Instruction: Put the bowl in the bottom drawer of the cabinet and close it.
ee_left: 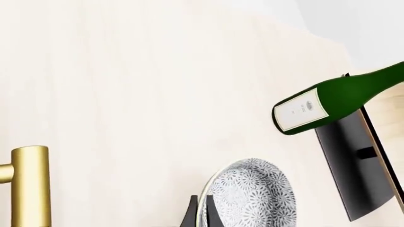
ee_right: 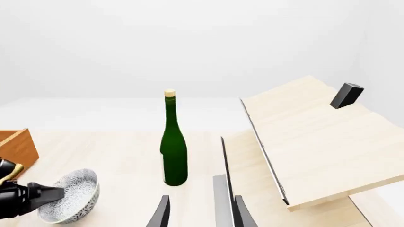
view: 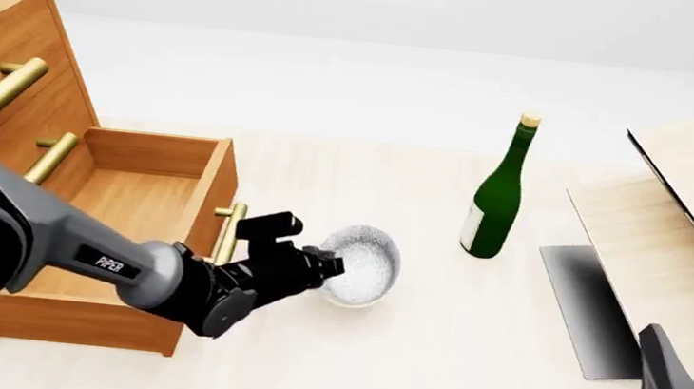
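left end effector (view: 330, 265) clamped on tilted bowl (view: 359, 265) rim, mouth up and leftward, away from green bottle (view: 498, 195), beside open bottom drawer (view: 149, 196)

cabinet (view: 30, 40): matt orange wood | handles: brass | wine bottle (view: 498, 195): glossy green glass

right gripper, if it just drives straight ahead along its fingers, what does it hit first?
Probably the pale wooden board structure: in the right wrist view its lower edge sits just ahead of the right gripper. The green wine bottle stands slightly to one side and farther off. Depth is unclear, so that is a judgement.
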Available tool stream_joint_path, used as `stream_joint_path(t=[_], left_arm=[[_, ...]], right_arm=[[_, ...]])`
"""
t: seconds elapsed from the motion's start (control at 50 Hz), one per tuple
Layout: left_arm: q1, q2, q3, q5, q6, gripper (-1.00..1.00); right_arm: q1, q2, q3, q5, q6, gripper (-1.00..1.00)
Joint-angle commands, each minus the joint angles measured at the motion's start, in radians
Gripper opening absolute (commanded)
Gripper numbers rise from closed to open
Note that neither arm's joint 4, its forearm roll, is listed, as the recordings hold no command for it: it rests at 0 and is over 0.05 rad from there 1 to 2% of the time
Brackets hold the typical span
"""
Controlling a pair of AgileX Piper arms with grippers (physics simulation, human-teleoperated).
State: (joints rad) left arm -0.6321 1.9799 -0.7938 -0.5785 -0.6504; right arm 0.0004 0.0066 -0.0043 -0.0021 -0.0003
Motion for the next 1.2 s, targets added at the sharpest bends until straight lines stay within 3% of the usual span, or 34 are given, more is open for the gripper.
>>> stream_joint_path(t=[0.02,1.2], left_arm=[[0.000,-0.051,0.010,-0.002,0.036,-1.00],[0.025,-0.353,0.031,0.209,0.257,-1.00]], right_arm=[[0.000,0.000,0.000,0.000,0.000,1.00],[0.000,0.000,0.000,0.000,0.000,1.00]])
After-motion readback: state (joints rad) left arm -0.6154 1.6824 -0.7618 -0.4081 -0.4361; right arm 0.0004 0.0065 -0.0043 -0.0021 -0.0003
